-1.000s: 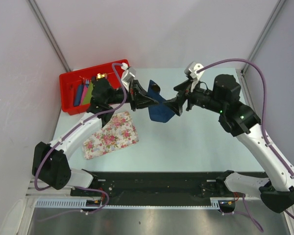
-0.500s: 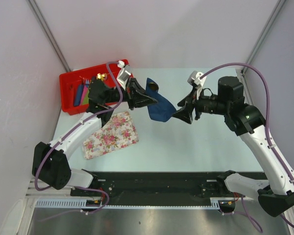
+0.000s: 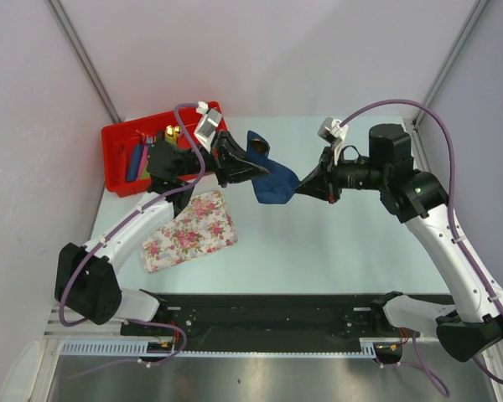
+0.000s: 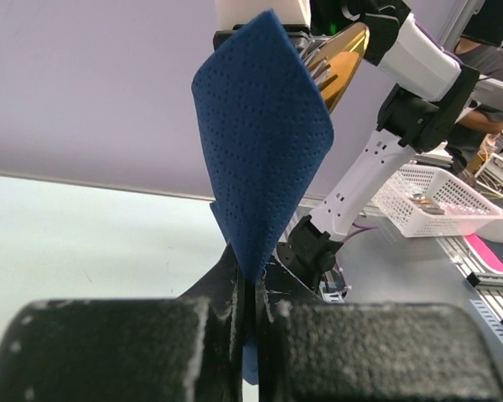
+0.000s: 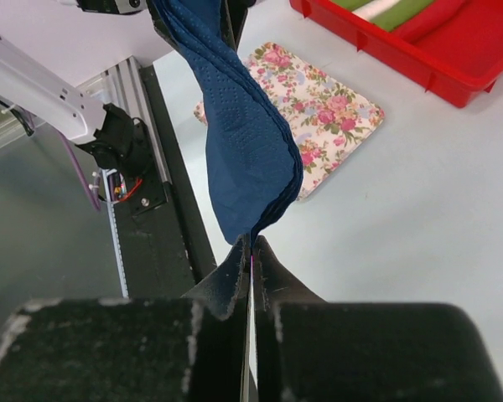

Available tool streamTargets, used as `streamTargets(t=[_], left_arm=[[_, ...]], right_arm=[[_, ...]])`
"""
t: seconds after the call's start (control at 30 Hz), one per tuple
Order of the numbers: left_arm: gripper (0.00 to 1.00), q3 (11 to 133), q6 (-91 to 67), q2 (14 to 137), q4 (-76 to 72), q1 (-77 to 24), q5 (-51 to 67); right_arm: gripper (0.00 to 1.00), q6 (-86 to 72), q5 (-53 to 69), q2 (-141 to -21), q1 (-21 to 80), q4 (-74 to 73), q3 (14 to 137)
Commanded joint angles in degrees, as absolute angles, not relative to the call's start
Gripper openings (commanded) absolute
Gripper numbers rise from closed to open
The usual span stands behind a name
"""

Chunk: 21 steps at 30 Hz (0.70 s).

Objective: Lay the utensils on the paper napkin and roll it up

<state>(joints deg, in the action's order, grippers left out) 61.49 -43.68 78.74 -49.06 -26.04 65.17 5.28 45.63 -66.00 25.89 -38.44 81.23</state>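
Aloft over the pale table (image 3: 335,243), the dark navy-blue paper napkin (image 3: 272,180) hangs between my two tools and touches nothing beneath it. My left tool (image 4: 245,289) is pressed together on the sheet's middle part. My right tool (image 5: 251,249) is pinched tight on one end, where several layers gather to a point.

The napkin reads as thin, dimpled, very light and entirely limp: it sags, twists and folds over on itself between the two grips. I judge it will tear if the tools pull apart hard, and crumple if they close in, so it wants only gentle tension. The best holds are at the outer edges or corners, with a shallow pinch, leaving the middle free to lie flat.

Past the napkin's upper edge in the left wrist view gleams the bowl of a gold-coloured spoon (image 4: 345,46), with what look like the tines of a thin metal fork (image 4: 320,74) beside it. I cannot tell what carries them. Both look stiff and slick, likely to slide on soft paper.

Below and to the left lie a pink-flowered rectangular tray (image 3: 190,230) and a red plastic bin (image 3: 117,172) of coloured rolls.
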Motion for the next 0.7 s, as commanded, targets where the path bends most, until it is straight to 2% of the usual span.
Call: streamTargets(t=[0.0,0.2,0.43,0.67], left_arm=[[0.00,61.4,-47.4,75.9,-54.9,-26.3,65.2],[0.00,62.3,-57.0,75.9,-63.5,-26.4,64.1],[0.00,62.3,-58.3,75.4,-64.0,-28.1,63.7],[0.00,62.0,-58.6,75.6,-64.4,-30.1,63.0]], right_arm=[[0.00,5.8,48.2,-65.1,25.6,-35.5,82.5],[0.00,11.1,46.1,-65.3,24.3,-34.7,78.7],[0.00,7.8,46.8,-69.1,24.9,-22.7,77.4],[0.00,6.8,47.2,-70.9,26.5,-18.8,76.5]])
